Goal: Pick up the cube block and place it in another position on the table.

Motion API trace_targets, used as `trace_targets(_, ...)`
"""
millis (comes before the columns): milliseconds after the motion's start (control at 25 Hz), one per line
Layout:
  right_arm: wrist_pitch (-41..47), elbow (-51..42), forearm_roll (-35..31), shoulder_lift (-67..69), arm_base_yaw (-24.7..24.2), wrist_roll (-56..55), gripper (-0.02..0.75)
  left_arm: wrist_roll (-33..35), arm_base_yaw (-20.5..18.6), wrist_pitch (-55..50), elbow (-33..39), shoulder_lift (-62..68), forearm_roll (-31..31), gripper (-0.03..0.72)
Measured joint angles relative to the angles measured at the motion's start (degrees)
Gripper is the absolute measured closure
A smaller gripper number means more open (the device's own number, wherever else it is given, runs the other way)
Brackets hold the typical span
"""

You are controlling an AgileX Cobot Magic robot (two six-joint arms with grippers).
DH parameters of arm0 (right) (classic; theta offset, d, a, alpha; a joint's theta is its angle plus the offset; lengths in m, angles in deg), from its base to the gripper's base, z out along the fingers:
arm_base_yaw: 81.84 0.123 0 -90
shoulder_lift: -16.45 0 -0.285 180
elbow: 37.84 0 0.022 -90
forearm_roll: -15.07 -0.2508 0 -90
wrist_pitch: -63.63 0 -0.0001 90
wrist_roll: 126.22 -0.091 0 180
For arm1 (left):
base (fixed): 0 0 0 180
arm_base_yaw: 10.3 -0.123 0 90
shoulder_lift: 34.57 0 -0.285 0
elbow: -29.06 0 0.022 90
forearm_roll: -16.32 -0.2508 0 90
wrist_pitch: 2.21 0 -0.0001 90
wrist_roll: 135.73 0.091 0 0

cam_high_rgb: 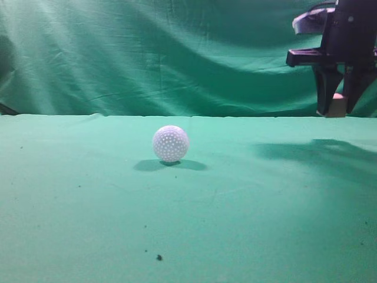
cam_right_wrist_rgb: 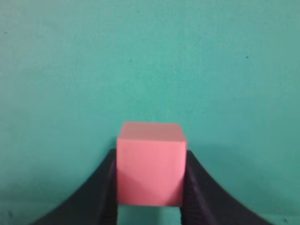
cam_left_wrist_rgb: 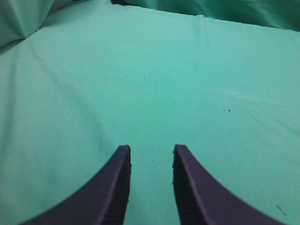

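Observation:
The cube block (cam_right_wrist_rgb: 150, 164) is a small reddish-pink cube held between the two dark fingers of my right gripper (cam_right_wrist_rgb: 150, 187). In the exterior view the right gripper (cam_high_rgb: 337, 109) hangs at the far right, lifted above the table (cam_high_rgb: 235, 194), with the cube block (cam_high_rgb: 337, 104) between its fingertips. My left gripper (cam_left_wrist_rgb: 151, 152) is open and empty over bare green cloth. It does not show in the exterior view.
A white dimpled ball (cam_high_rgb: 171, 143) rests on the table left of centre, well apart from the right gripper. A green backdrop curtain (cam_high_rgb: 147, 53) hangs behind the table's far edge. The arm's shadow (cam_high_rgb: 324, 152) lies on the cloth at right.

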Motion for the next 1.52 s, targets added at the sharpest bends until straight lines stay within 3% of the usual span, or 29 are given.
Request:
trace_targets(200,0.36,2.03,-3.09,3.80,0.00,2.09,0.519,0.00,0.00,0.00,0.00,0.00,0.00,0.426)
trace_targets(440,4.70,2.50,-4.98,3.65,0.00,2.91,0.283,0.00,0.00,0.00,0.00,0.00,0.00,0.426)
trace_targets(640,12.14,4.37,-4.98,-1.75,0.00,2.91,0.300,0.00,0.00,0.00,0.00,0.00,0.00,0.426)
trace_targets(840,18.08,4.82,-4.98,-12.95,0.00,2.91,0.647,0.00,0.00,0.00,0.00,0.00,0.00,0.426)
trace_targets(960,21.77,4.82,-4.98,-19.12,0.00,2.79,0.738,0.00,0.00,0.00,0.00,0.00,0.00,0.426)
trace_targets(1240,25.76,0.53,-5.06,-31.21,0.00,1.03,0.738,0.00,0.00,0.00,0.00,0.00,0.00,0.426)
trace_targets(1520,20.59,-20.85,-5.36,-47.65,0.00,-0.35,0.738,0.00,0.00,0.00,0.00,0.00,0.00,0.426)
